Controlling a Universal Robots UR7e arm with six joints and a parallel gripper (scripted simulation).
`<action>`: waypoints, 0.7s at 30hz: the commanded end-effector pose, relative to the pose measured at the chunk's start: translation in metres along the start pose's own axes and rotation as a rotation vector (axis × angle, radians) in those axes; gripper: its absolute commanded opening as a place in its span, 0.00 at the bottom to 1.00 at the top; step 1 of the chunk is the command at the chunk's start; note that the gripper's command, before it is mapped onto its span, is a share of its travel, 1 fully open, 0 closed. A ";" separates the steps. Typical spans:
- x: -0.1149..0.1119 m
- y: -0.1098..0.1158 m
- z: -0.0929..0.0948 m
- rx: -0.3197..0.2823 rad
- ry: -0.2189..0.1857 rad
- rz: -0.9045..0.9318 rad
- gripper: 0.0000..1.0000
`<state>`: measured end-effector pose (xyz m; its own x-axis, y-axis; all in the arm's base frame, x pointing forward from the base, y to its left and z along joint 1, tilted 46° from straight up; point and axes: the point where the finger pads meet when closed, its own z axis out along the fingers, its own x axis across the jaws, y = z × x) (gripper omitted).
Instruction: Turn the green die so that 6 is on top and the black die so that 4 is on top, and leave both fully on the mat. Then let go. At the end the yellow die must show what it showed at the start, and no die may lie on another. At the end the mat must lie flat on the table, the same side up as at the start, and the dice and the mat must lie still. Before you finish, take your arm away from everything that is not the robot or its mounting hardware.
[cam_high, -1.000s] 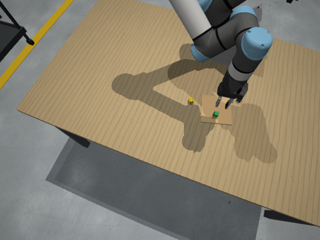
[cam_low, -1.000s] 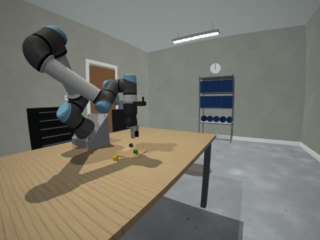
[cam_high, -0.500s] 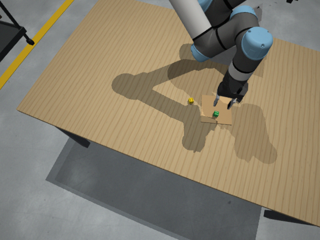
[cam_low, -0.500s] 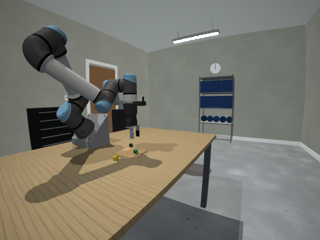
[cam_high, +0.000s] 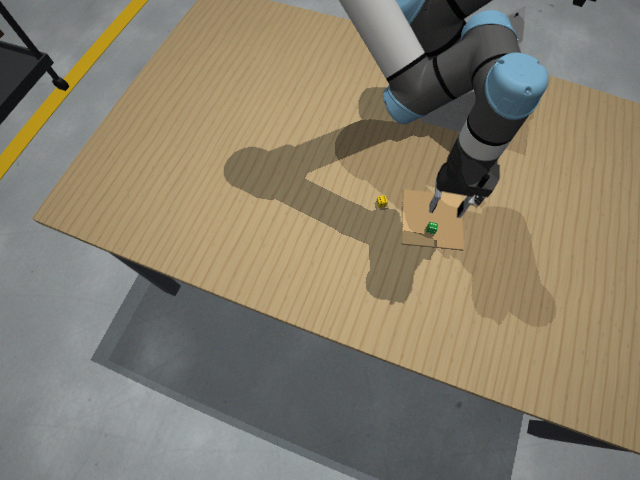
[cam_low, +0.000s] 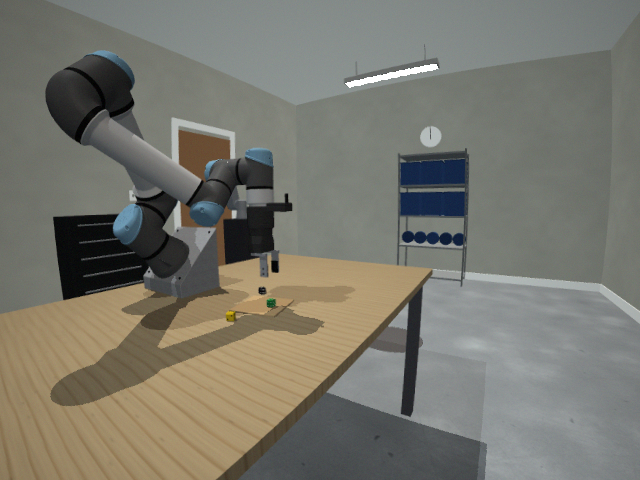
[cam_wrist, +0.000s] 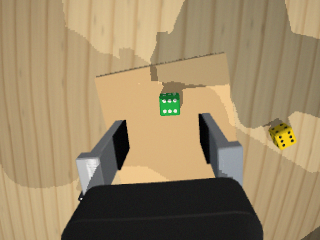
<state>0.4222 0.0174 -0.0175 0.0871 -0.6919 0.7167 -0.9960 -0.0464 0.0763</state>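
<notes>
The green die (cam_high: 432, 227) (cam_low: 270, 303) (cam_wrist: 170, 104) rests on the tan mat (cam_high: 450, 236) (cam_low: 252, 307) (cam_wrist: 131, 97), near one edge; its top face appears to show 6. My gripper (cam_high: 447, 206) (cam_low: 269, 267) (cam_wrist: 163, 131) is open wide and empty, hanging above the mat, clear of the green die. The yellow die (cam_high: 382, 200) (cam_low: 230, 315) (cam_wrist: 282, 135) sits on the bare table just off the mat. The black die (cam_low: 262, 289) shows only in the exterior view, apparently on the table just beyond the mat's far edge; the arm hides it in the top view.
The wooden table (cam_high: 206, 155) (cam_low: 155, 403) carries the robot base (cam_low: 180, 268) behind the mat. The table's edge runs to the right in the exterior view. A shelf rack (cam_low: 433, 206) stands by the far wall.
</notes>
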 end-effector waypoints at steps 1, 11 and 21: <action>-0.013 0.009 0.001 0.001 -0.001 -0.112 1.00; -0.049 0.038 0.006 0.002 -0.003 -0.435 1.00; -0.075 0.066 0.010 0.002 -0.002 -0.713 1.00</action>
<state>0.3571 0.0555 -0.0691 0.6661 -0.5278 0.5270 -0.7456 -0.4523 0.4894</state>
